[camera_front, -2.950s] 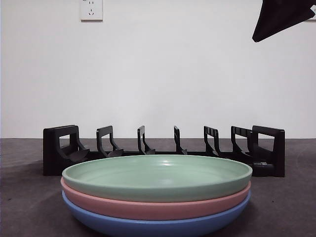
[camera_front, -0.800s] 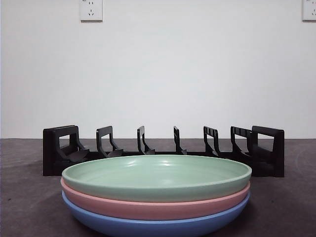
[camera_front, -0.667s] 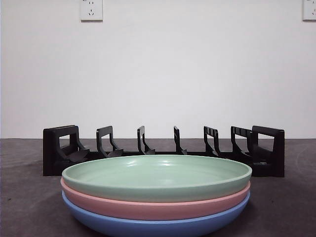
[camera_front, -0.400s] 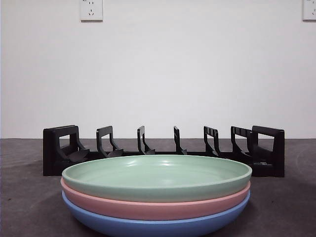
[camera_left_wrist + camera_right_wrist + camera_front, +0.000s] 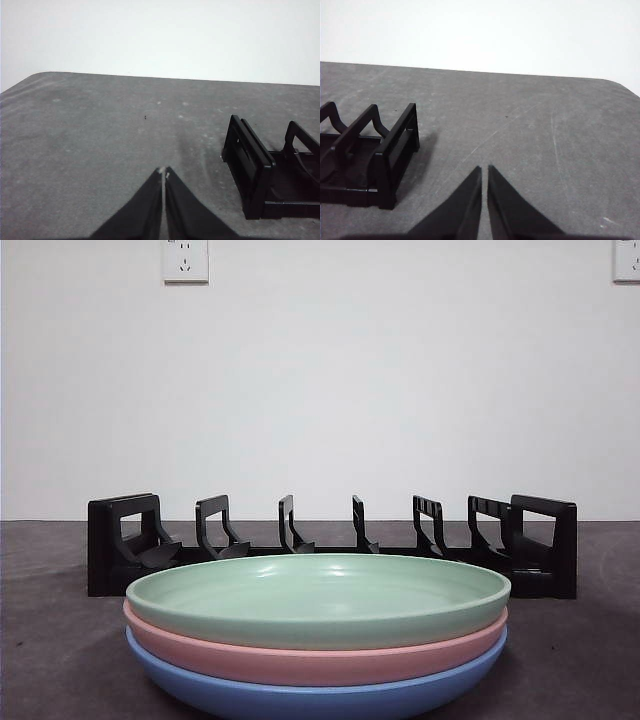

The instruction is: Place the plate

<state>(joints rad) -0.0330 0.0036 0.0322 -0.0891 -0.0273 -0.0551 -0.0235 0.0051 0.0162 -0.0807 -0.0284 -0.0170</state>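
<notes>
waiting out at opposite ends of the rack, both arms off the job. left gripper hangs over bare desk beyond one end wall of the rack, fingers pressed together on nothing. right gripper does the same past the other end wall, fingers nearly together with only a thin slit between, also holding nothing. neither shows in the front view, so nothing dark over the plates.

stacked three deep near the front edge of the desk: green plate on top, pink plate under it, blue plate at the bottom, nested flat and centred before the rack. lying flat like that leaves only the rims to grab, and the green one, being on top, looks like the first to take.

standing behind the stack, toward the back edge, runs the black rack with its upright dividers, every slot vacant. slots built to hold plates on edge, so a plate would probably need tipping upright before it goes in. nothing placed yet; task seems at its very start.
</notes>
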